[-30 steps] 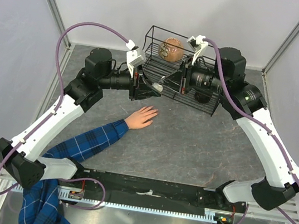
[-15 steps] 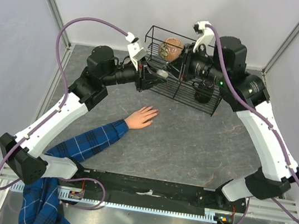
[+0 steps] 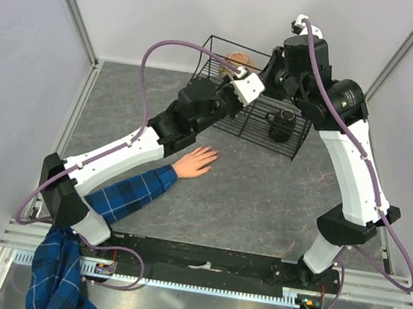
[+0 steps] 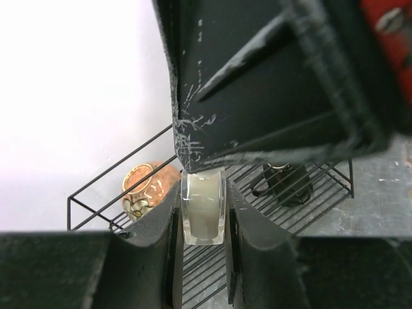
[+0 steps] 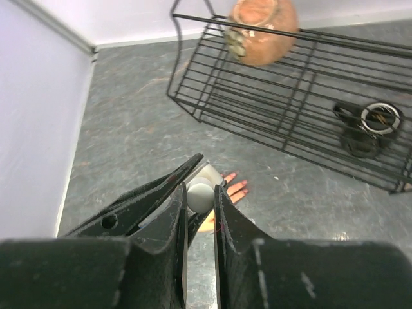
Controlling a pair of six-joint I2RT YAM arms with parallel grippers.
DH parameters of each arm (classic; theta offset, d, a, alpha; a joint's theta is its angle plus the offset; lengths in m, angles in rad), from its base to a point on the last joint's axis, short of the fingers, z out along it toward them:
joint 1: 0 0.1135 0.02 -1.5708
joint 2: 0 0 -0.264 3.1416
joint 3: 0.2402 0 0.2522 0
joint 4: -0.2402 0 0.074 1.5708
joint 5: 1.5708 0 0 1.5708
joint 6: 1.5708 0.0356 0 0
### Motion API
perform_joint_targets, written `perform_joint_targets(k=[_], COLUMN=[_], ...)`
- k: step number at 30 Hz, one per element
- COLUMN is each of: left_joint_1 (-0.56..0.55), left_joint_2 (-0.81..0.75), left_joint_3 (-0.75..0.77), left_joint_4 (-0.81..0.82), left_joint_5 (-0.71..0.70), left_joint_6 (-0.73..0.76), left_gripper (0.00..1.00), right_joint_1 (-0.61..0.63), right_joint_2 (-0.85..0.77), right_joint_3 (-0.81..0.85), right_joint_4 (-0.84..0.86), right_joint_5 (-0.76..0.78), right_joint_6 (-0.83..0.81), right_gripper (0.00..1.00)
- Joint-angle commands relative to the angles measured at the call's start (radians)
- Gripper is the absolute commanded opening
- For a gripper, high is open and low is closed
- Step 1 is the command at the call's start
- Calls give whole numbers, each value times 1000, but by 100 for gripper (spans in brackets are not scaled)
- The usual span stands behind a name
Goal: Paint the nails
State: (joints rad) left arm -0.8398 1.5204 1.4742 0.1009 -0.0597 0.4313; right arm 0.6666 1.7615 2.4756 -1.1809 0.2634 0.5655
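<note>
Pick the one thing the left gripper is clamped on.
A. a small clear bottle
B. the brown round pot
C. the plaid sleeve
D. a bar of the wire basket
A: in the left wrist view the left gripper pinches the small clear bottle between its fingers, while the brown pot sits apart in the wire basket.

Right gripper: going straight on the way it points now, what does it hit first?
Probably the clear bottle in the left gripper, directly beyond the white cap it holds; the hand lies farther behind. Depth unclear.
</note>
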Motion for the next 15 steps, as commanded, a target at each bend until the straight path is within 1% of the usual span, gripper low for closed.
perform_joint_targets(k=[1, 4, 5, 7, 11, 15], left_joint_1=[-87, -90, -90, -90, -90, -90], left_joint_2=[9, -14, -19, -34, -81, -118], left_joint_3=[71, 41, 35, 9, -35, -87], left_joint_4=[298, 312, 313, 322, 330, 332], left_joint_5=[17, 50, 55, 54, 103, 129], left_joint_6=[16, -70, -91, -132, -193, -238], left_gripper=[2, 2, 2, 2, 2, 2], right_joint_1=[94, 94, 93, 94, 93, 93], right_joint_2=[-10, -8, -8, -14, -20, -17], right_joint_3=[-76, -76, -76, -76, -76, -76], right_joint_4=[-45, -37, -26, -8, 50, 64], right_joint_5=[-161, -159, -161, -170, -188, -208], right_joint_6=[128, 132, 131, 128, 126, 122], right_gripper=[0, 2, 5, 9, 18, 24])
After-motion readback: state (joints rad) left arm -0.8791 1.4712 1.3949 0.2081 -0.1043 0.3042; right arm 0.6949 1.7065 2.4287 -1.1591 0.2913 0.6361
